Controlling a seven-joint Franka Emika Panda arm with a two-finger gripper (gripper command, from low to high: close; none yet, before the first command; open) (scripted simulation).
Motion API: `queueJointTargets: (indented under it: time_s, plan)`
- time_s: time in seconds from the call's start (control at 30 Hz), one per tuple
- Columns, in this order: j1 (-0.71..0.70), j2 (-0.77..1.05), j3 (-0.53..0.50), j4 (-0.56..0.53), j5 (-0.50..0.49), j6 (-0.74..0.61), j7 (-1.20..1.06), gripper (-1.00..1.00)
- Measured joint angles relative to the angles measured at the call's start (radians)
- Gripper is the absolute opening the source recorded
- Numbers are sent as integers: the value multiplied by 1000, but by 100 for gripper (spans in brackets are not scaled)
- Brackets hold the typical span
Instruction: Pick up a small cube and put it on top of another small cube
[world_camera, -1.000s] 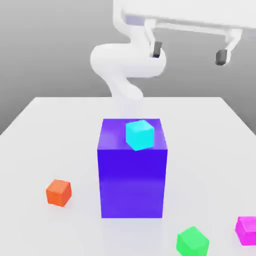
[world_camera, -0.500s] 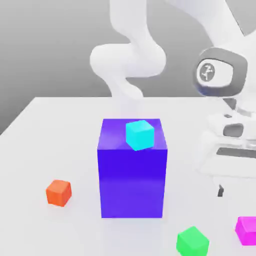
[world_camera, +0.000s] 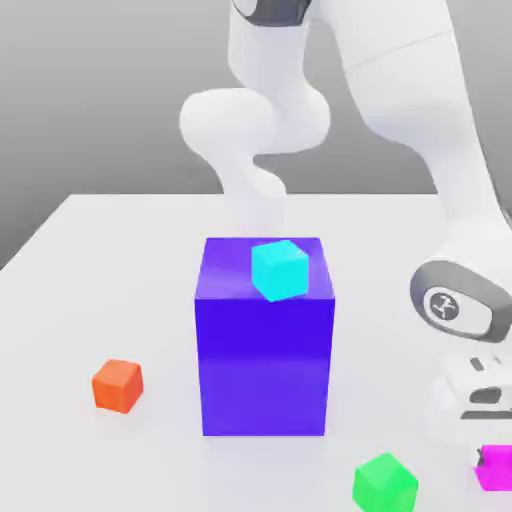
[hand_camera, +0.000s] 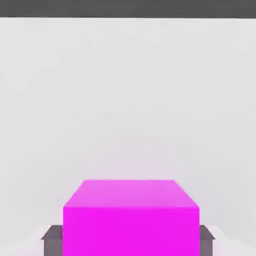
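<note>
Four small cubes sit about this white table (world_camera: 110, 235), and the magenta cube (world_camera: 495, 468) is the one in play: it rests on the tabletop at the near right of the exterior view, just right of the green cube (world_camera: 385, 482). The arm's wrist hangs low directly over it, and in the hand view the gripper (hand_camera: 128, 240) has its grey fingers (hand_camera: 52, 241) pressed flat against both side faces of the magenta block, so the hand is clamped on it. The block looks to be on the table yet, so I judge the grasp made and the lift not begun. Of the other small cubes, the orange cube (world_camera: 118, 386) lies at the near left, well apart, and the cyan cube (world_camera: 279, 269) perches on top of the tall blue block (world_camera: 265, 355) in the middle. The green one is the closest landing spot. The next move calls for a straight lift clear of the table, a short carry leftward, and a square, gentle set-down so the block does not slide off.
</note>
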Motion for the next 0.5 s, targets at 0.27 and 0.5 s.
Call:
queueJointTargets:
  time_s: [0.27,0.5]
  plan:
    - [-91,-181,78,-58,159,-109,-17,-100]
    - [-162,-313,-5,-122,315,-142,265,-100]
